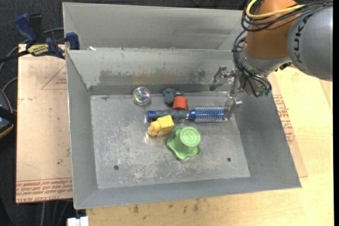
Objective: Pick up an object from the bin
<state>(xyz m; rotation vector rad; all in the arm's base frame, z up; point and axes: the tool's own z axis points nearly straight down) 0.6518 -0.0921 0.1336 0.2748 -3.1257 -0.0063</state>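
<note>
the gripper (226, 93) is seen low in the bin's (159, 177) far right part, close to the back wall, carried by the arm with its orange cover and cables reaching in from the right. its two metal fingers (233, 105) are held apart, and nothing is seen between them. the nearer fingertip is placed at the right end of a blue brush (204, 114), whose ribbed, bristled head lies on the floor with its thin handle stretched to the left; whether the tip touches the brush or only stands just beside it cannot be told. behind the handle a small orange block (180, 102) and a grey-blue piece (169, 96) are set close together, and a clear shiny ball (141, 95) is found further left, near the back wall. in front of the handle a yellow toy (160, 125) is laid, and just beside it, to the right and nearer the camera, a round green lid-like thing (185, 143) rests flat.
</note>
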